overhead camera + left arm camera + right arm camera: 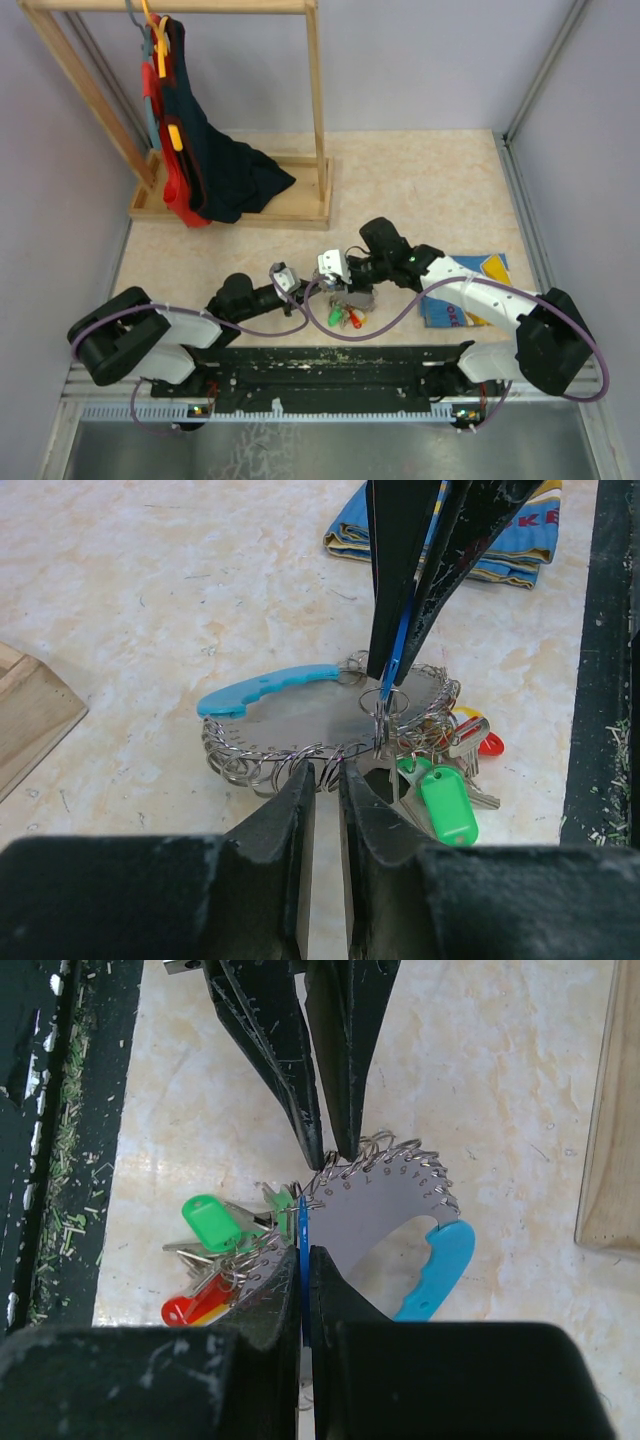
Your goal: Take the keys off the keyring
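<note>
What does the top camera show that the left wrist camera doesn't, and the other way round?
Only the top view: clothes hanging on the rack. Only the left wrist: wire rings round the grey disc, and the right tool shut on a blue tag. Both: the green tag, the folded cloth and the rack's base.

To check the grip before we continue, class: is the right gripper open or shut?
Shut: the right gripper pinches a thin blue key tag edge-on.
</note>
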`<state>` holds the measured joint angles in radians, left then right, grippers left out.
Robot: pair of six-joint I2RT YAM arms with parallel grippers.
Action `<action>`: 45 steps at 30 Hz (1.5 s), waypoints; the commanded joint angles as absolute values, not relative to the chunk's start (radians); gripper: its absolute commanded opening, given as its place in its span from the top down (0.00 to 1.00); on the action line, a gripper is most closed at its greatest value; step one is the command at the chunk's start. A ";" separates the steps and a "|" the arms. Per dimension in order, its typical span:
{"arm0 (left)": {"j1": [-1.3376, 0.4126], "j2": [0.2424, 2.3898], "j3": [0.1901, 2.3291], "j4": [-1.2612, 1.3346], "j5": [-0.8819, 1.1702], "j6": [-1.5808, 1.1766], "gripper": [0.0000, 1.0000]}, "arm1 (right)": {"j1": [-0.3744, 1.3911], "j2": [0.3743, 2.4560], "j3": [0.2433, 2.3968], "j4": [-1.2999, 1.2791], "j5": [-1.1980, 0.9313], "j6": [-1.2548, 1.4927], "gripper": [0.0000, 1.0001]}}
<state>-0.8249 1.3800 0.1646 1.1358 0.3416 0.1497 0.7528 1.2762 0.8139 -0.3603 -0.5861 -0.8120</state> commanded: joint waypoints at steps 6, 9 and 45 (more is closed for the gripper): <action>-0.828 1.323 0.107 1.170 0.347 0.115 0.77 | 0.741 1.243 0.873 -0.327 -0.630 -0.824 1.00; -0.827 1.290 0.079 1.167 0.338 0.103 0.77 | 0.741 1.243 0.872 -0.327 -0.632 -0.822 1.00; -0.930 1.440 0.175 1.161 0.281 0.057 0.91 | 0.741 1.246 0.873 -0.329 -0.641 -0.821 1.00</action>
<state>-0.9215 1.4227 0.1532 1.1301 0.2687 0.0669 0.7494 1.2762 0.8192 -0.3676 -0.5968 -0.8116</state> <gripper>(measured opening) 0.076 0.013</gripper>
